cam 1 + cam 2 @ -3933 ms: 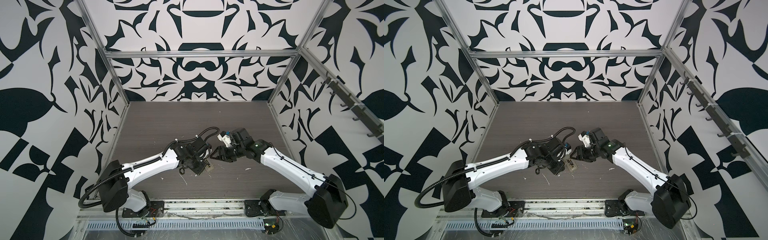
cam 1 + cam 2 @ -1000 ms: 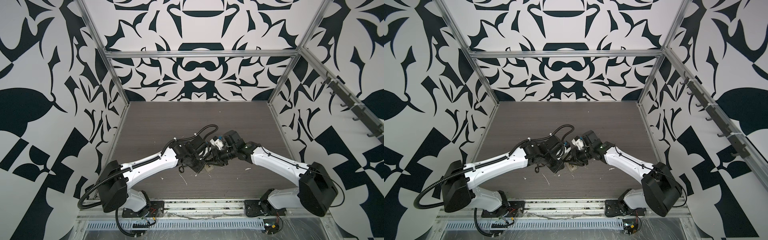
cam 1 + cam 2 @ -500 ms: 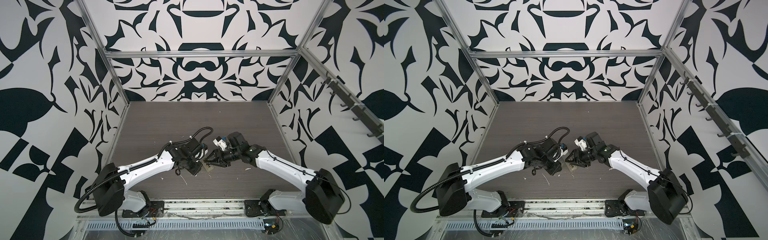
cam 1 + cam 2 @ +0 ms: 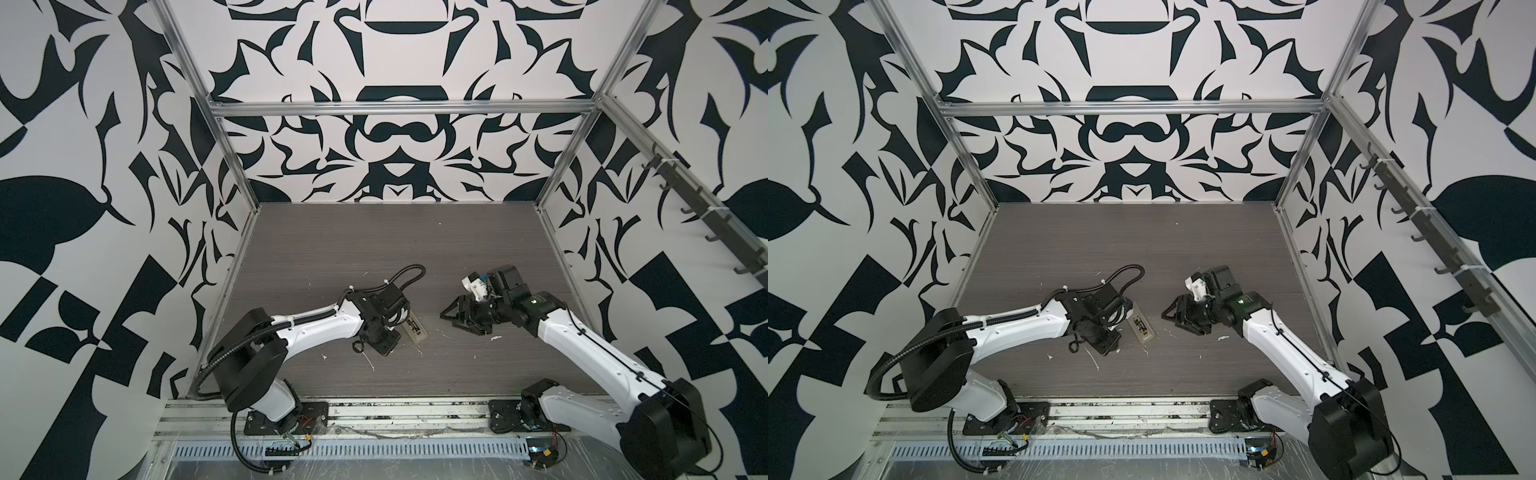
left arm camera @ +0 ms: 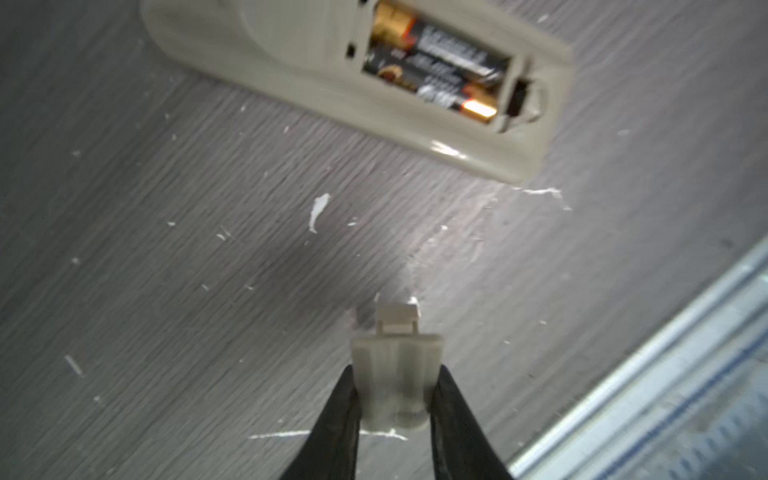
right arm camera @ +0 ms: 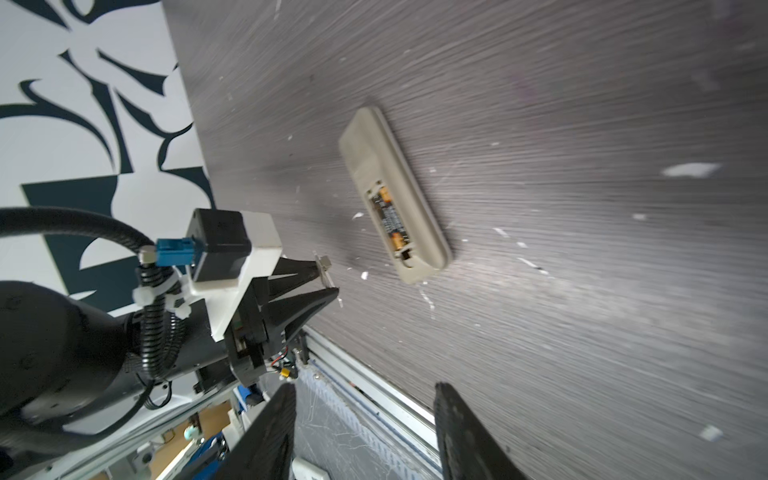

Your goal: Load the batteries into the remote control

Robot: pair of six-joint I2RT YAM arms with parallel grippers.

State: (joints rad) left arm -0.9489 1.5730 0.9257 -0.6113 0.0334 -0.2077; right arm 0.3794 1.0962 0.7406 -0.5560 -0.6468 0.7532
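Remote control [image 5: 257, 45] lies back-up on the table [image 5: 166, 249], both batteries [image 5: 436, 62] in its recess. Loading looks done; refitting the battery cover [image 5: 397, 349] looks like the step in hand. Left gripper [image 5: 395, 376] pinches it near the remote; right gripper [image 6: 363, 388] hangs wide, empty, well apart. Next move: align the cover's clip with the slot, slide on. Blur hides battery seating and polarity; button face is underneath.
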